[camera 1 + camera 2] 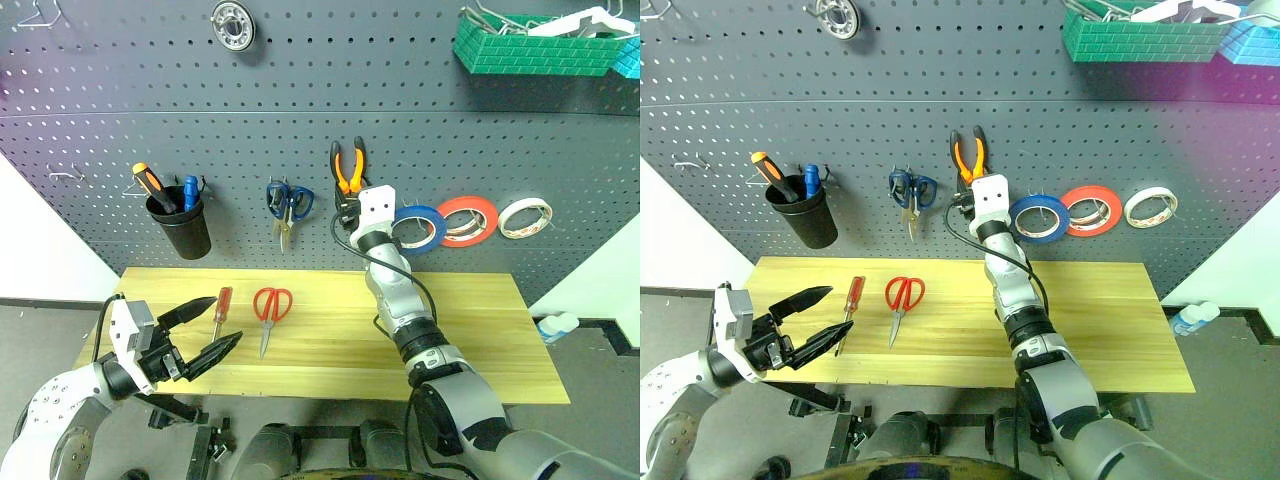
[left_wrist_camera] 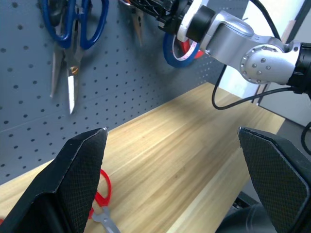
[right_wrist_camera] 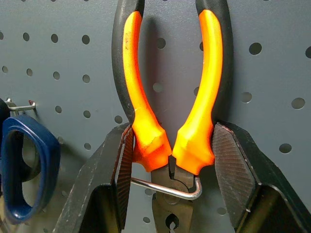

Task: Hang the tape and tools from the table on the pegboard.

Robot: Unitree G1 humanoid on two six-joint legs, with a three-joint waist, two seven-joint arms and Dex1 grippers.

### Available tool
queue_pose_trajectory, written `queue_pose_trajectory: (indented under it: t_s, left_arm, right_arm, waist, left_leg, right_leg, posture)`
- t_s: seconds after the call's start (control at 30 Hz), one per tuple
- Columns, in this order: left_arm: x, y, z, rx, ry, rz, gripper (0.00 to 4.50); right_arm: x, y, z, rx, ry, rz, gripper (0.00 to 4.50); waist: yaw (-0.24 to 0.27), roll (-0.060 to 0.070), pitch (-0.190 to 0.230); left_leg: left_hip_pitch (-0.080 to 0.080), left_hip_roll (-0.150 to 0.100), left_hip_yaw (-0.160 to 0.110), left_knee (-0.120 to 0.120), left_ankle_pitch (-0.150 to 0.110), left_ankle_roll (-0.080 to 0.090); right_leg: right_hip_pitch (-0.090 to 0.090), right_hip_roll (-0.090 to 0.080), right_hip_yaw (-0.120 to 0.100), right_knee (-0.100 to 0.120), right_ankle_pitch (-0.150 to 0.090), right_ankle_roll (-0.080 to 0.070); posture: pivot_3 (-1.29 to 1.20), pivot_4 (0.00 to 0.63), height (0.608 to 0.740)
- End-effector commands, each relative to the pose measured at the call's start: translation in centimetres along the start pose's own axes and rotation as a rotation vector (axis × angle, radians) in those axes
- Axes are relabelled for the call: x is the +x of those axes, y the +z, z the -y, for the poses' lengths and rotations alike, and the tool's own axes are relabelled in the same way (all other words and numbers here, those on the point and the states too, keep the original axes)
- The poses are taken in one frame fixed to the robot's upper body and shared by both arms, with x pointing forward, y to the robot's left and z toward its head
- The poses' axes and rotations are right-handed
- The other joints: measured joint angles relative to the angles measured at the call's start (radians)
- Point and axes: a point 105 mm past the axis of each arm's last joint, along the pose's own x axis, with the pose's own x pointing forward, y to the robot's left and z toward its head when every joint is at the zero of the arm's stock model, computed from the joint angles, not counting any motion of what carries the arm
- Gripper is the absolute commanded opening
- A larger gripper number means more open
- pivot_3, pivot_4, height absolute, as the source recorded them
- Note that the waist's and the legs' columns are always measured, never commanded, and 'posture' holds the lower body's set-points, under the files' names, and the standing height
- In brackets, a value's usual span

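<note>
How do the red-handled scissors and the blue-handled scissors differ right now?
The red-handled scissors lie flat on the table, blades pointing toward the robot; the blue-handled scissors hang on the pegboard, blades pointing down. The red pair sits beside the screwdriver, the blue pair beside the pliers. Both are closed, and no gripper touches either.
</note>
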Motion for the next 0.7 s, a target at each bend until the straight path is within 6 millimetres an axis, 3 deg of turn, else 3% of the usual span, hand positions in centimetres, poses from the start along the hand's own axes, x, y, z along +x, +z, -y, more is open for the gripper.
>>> queue_pose_trajectory:
  t_s: [0.03, 0.3, 0.37, 0.53, 0.7]
  left_arm:
    - [-0.1, 1.3, 0.2, 0.042, -0.008, 0.02, 4.5]
    - [-1.2, 3.4, 0.6, 0.031, 0.046, 0.126, 4.5]
    - [-1.4, 4.0, 1.3, 0.132, 0.064, 0.154, 4.5]
    - [-2.1, 5.2, 2.3, 0.072, 0.072, 0.276, 4.5]
    - [-2.4, 5.3, 2.3, 0.088, 0.089, 0.272, 4.5]
  right_arm:
    - [0.5, 1.3, 0.9, 0.01, -0.056, 0.04, 2.06]
    - [0.3, 1.1, 0.5, 0.022, -0.046, 0.042, 2.06]
    - [0.3, 1.1, 0.6, 0.015, -0.041, 0.047, 2.06]
    - [0.4, 1.2, 0.5, 0.017, -0.021, 0.053, 2.06]
    - [0.3, 0.7, 0.5, 0.027, -0.02, 0.034, 2.06]
  waist:
    - [0.0, 0.0, 0.0]
    - [0.001, 0.0, 0.0]
    - [0.001, 0.0, 0.0]
    - [0.003, 0.0, 0.0]
    - [0.003, 0.0, 0.0]
  left_leg:
    - [0.0, 0.0, 0.0, 0.0, 0.0, 0.0]
    - [0.001, 0.0, 0.0, 0.0, 0.0, 0.0]
    - [0.001, 0.0, 0.0, 0.0, 0.0, 0.0]
    - [0.001, 0.0, 0.0, 0.0, 0.0, 0.0]
    - [0.001, 0.001, 0.0, 0.0, 0.0, 0.0]
  right_leg:
    - [0.0, 0.0, 0.0, 0.0, 0.0, 0.0]
    - [0.001, 0.0, 0.0, -0.001, 0.0, 0.0]
    - [0.001, 0.0, 0.0, -0.001, 0.0, 0.0]
    - [0.002, 0.0, 0.0, -0.003, -0.002, -0.003]
    - [0.002, 0.001, 0.0, -0.003, -0.002, -0.003]
  posture:
    - [0.16, 0.026, 0.734]
    - [0.17, 0.021, 0.734]
    - [0.18, 0.021, 0.734]
    - [0.19, 0.023, 0.734]
    - [0.19, 0.025, 0.734]
